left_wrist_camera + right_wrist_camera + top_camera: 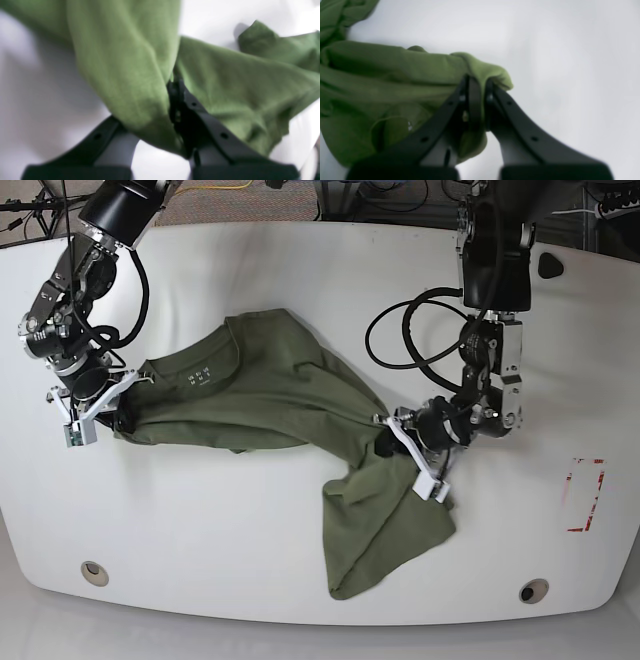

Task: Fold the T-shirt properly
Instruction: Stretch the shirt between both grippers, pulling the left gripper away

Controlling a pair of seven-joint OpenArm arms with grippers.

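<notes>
"While the right gripper [122,420] pinches one end of the T-shirt [260,400], what is the left gripper [395,442] doing?"

"Pinching too. Its fingertips are clamped on a gathered part of the green cloth, and in the left wrist view folds run up from the grip and spread out on either side."

"And the right one's fingers?"

"Closed on the cloth as well. A short bit of fabric pokes out beyond them in the right wrist view, and more hangs down between the fingers."

"Where does the shirt lie, then?"

"Across the white table [220,520], from the right gripper over to the left one and on past it. Between the two grippers it's drawn into long creases, with a broad part spreading toward the arms' side of the base view. Beyond the left gripper another part fans out toward the near edge."

"Is the collar showing?"

"I can see a curved neckline near the right gripper, with the small pale print [199,376] beside it."

"Anything else on the table?"

"Two round holes [95,573] near its front corners, and a red marking [583,495] toward the base view's right side."
</notes>
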